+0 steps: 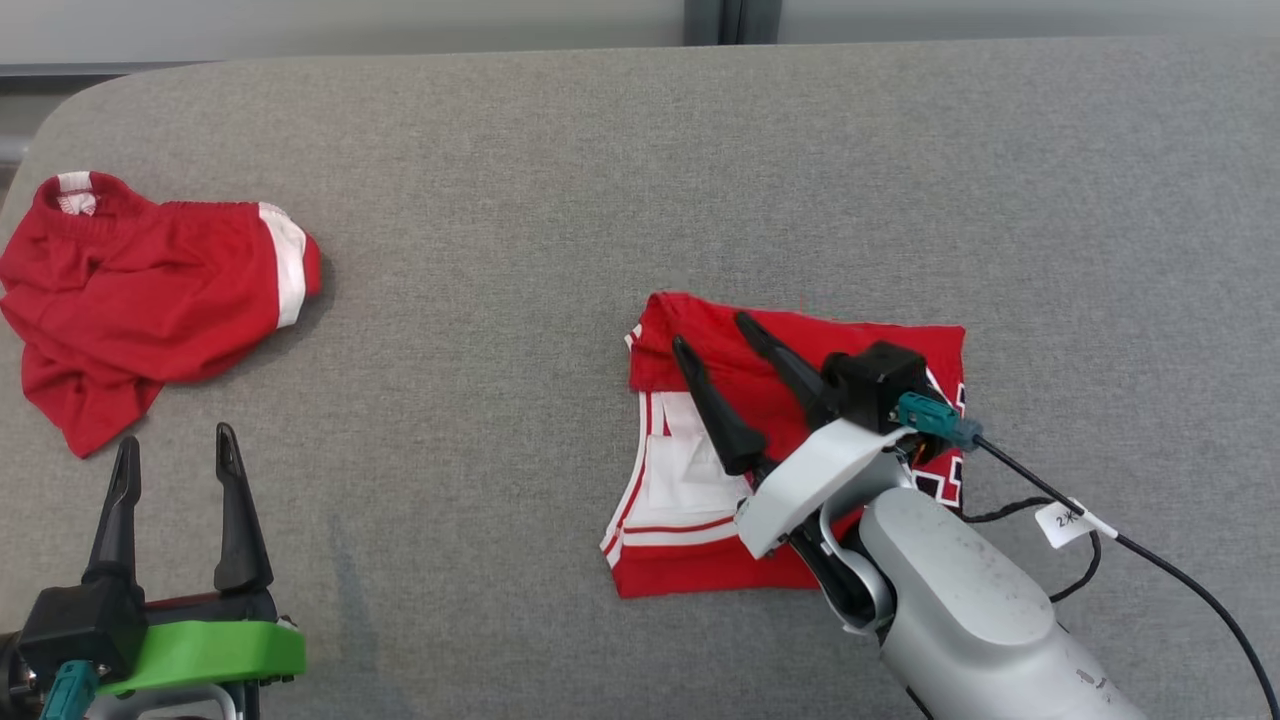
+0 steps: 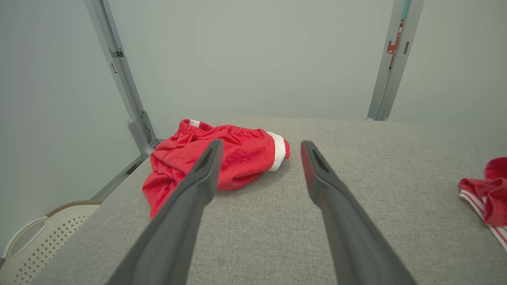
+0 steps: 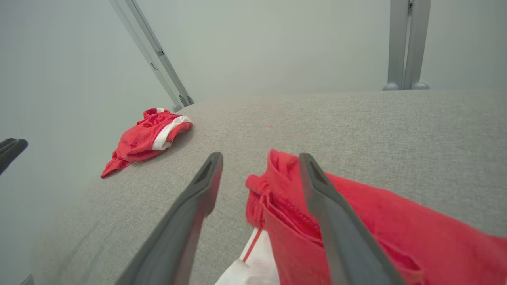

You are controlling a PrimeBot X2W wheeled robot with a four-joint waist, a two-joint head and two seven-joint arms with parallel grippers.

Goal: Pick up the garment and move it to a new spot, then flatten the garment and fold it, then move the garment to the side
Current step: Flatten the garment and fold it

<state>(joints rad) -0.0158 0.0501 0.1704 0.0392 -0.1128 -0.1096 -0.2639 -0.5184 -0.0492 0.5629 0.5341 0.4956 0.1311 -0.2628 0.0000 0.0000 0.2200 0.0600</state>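
Right hand (image 1: 714, 333) gapes over the folded garment (image 1: 700, 572).

On white tag (image 1: 1068, 521) around black cable (image 1: 1150, 560), just right of folded garment (image 1: 700, 340): reads "2", then a mark too small to make out. Along right edge of folded garment: black-and-white print (image 1: 948, 482), mostly hidden, not legible. Beyond folded garment, on grey post (image 2: 396, 87): red sticker (image 2: 393, 44) with small signs, unreadable.
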